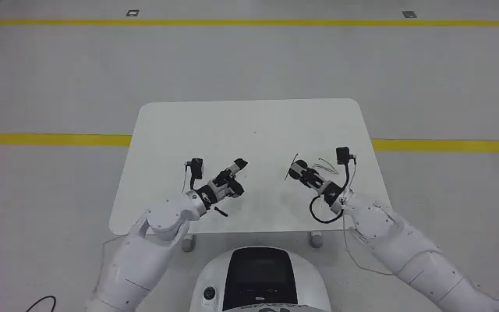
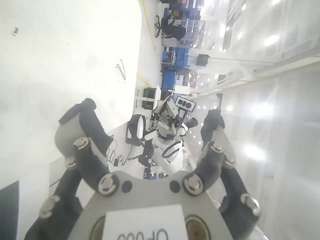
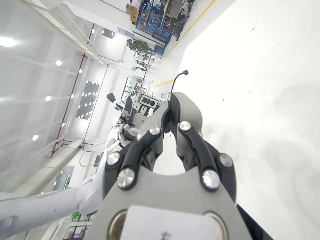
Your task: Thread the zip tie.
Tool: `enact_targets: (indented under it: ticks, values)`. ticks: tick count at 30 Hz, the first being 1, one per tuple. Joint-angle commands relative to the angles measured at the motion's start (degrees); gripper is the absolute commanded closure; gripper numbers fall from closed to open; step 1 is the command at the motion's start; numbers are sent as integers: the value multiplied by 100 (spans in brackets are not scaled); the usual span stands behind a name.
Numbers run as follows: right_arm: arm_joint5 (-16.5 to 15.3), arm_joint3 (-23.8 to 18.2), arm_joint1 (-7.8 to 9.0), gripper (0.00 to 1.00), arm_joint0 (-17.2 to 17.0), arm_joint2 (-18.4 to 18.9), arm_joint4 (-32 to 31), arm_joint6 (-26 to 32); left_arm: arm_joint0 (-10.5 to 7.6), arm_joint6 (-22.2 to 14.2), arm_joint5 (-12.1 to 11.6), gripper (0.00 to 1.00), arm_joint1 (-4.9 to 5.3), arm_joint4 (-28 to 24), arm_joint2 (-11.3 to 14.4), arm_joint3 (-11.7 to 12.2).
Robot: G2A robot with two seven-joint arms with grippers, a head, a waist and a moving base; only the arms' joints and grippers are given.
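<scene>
From above, the smooth white rounded table (image 1: 257, 125) bears faint thin dark strips (image 1: 327, 164) beside the right claw (image 1: 297, 171); in the left wrist view, the left claw (image 2: 150, 111) gapes empty; in the right wrist view, the right claw is pinched on a slim black plastic zip tie (image 3: 175, 79), its tail hidden.

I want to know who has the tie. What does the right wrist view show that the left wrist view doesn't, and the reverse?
Right wrist view, not the left: a black zip tie pinched in the shut right gripper, its head end poking past the fingertips. Left wrist view, not the right: loose zip ties lying on the table beyond the open left gripper. Both: the white table and the workshop behind.
</scene>
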Motion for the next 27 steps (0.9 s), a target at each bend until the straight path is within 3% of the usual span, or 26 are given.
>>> enact_targets:
  ticks: [1,5,10,11,13,20,23,27]
  values:
    - [-2,-46,-21,100,-14,-3,8,36,11,-118,-31,0,-12,-42,144,-31]
    - [-2,-170,-121,100,-51,-2,64,-8,-110,-777,-121,0,-32,-570,317,127]
    - [-2,-150,-260,100,-105,56,218,80,-317,-1190,-227,0,-65,-934,522,390]
    - [-2,-112,-296,100,-113,78,261,140,-360,-1137,-229,0,-74,-1001,541,444]
    - [-2,-87,-327,100,-117,113,248,181,-398,-680,-329,0,-74,-644,538,415]
    - [-2,-87,-327,100,-117,113,248,181,-398,-647,-338,0,-74,-628,540,415]
    - [-2,-134,-366,100,-181,151,359,120,-362,-247,-574,0,-103,-467,662,400]
    - [-2,-112,-460,100,-287,174,483,-81,-378,-7,-1167,0,-155,-434,843,475]
